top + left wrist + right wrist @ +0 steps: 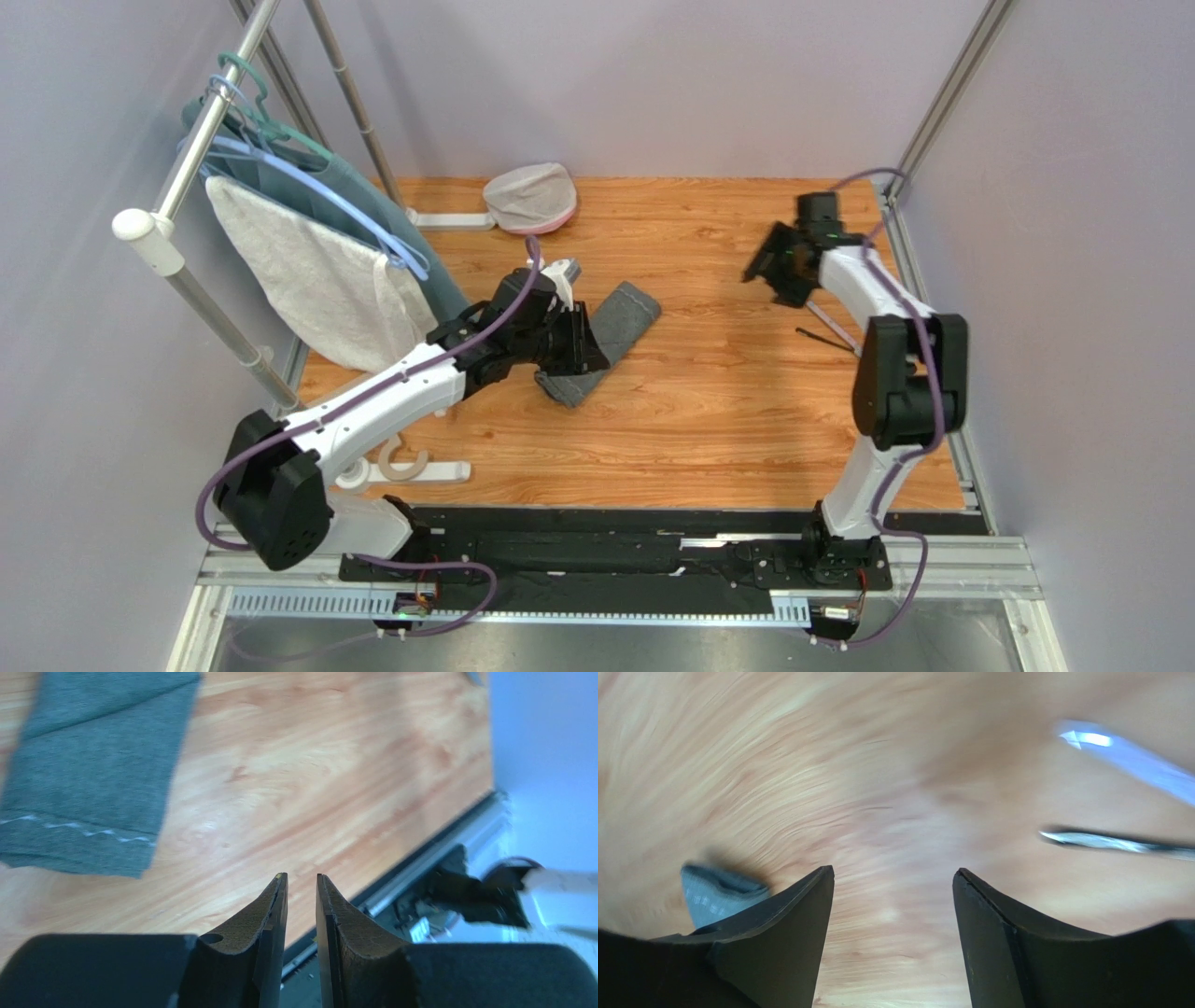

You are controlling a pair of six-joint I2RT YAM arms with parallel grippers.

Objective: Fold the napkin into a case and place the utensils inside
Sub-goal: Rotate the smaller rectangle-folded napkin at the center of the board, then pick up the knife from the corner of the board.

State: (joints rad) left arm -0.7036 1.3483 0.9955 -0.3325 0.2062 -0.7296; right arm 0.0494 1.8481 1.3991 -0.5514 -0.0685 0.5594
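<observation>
The dark grey napkin (617, 325) lies on the wooden table folded into a narrow strip, running diagonally. My left gripper (572, 336) hovers over its near-left end, with part of the cloth hidden under the wrist. In the left wrist view the napkin (91, 777) lies up and left of my left gripper (302, 878), whose jaws stand a narrow gap apart with nothing between them. Two slim utensils (828, 331) lie by the right arm. My right gripper (776, 266) is open and empty just left of them. The right wrist view is blurred, with a pale utensil (1130, 756) and a darker one (1116, 842) at the right.
A clothes rack (183, 210) stands at the left with a white towel (316, 273) and a teal garment (330, 189) on hangers. A grey and pink cap (530, 196) lies at the back. Grey walls close both sides.
</observation>
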